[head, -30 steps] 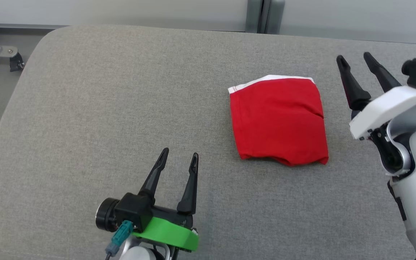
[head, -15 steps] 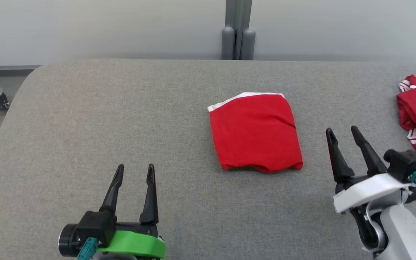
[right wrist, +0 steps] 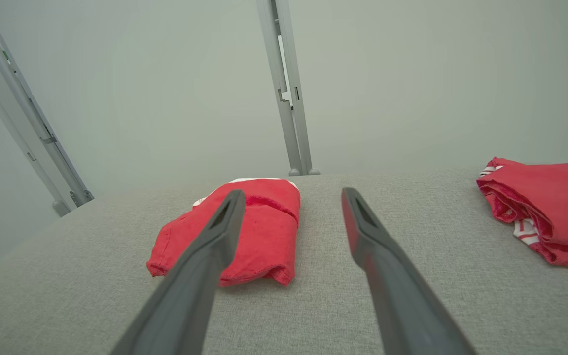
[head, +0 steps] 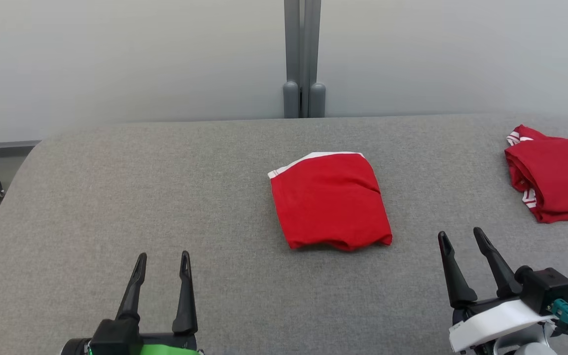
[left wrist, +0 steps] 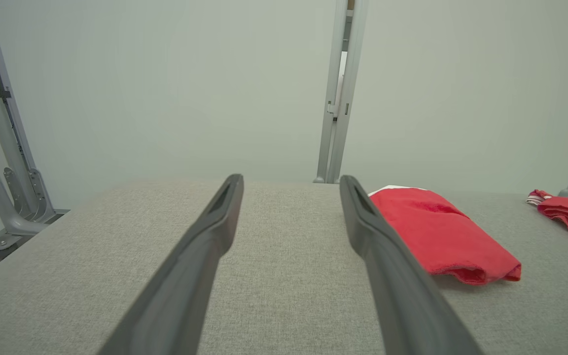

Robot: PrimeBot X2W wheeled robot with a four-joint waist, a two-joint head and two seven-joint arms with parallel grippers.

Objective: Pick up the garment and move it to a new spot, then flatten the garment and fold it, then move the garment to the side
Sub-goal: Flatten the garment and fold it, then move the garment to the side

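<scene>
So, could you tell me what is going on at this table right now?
The robot is working with clothes on a grey padded table. A folded red garment lies in the middle, with nothing touching it. The left gripper and the right gripper are both open and empty, nearer the robot, one on each side of it. A striped red garment lies apart at the table's right end.

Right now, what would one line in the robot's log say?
folded red garment: on grey table, untouched | left fingers: open, empty | right fingers: open, empty | second red garment: far right
</scene>
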